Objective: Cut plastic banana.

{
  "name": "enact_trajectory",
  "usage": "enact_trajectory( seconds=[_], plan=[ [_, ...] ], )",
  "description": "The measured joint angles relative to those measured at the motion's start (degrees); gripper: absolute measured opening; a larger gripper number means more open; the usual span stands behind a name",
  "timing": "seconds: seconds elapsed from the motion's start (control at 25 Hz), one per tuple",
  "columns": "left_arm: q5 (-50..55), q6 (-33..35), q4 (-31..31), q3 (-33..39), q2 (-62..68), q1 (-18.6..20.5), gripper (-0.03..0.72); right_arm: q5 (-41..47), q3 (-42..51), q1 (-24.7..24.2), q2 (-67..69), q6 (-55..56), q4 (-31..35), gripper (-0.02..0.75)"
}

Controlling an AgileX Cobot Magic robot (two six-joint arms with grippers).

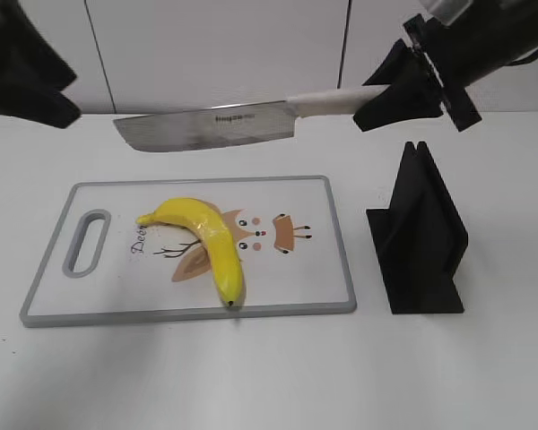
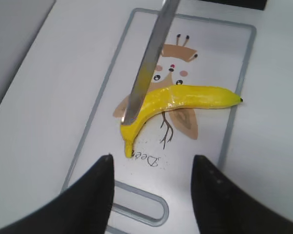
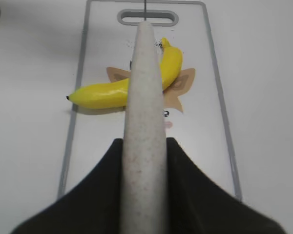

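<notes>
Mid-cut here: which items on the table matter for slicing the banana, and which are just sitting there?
In the job: plastic banana; knife, held by the right gripper; cutting board under the banana.

Just there: black knife stand, empty; left gripper, open, holding nothing.

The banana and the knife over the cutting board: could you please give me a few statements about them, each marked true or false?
1. The right gripper holds the knife by its white handle. True.
2. The plastic banana is already cut in two. False: it lies whole on the cutting board.
3. The knife blade is pressing into the banana. False: in the exterior view it hangs in the air above the board.
4. The left gripper is open and holds nothing. True.
5. A black stand sits on the table to the right of the board. True.
</notes>
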Motion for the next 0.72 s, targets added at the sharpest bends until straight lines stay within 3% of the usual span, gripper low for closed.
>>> enact_trajectory(
  seconds=[0.28,0.72],
  plan=[
    [0.46,1.26,7.19,-10.62,12.68,-7.39,0.479,0.4,-6.77,3.27,3.62,-2.18,-3.87,0.176],
    [2.3,1.01,9.0,-14.28,21.96,-8.35,0.473,0.43,-7.28,4.11,4.57,-2.4,-3.56,0.176]
  ],
)
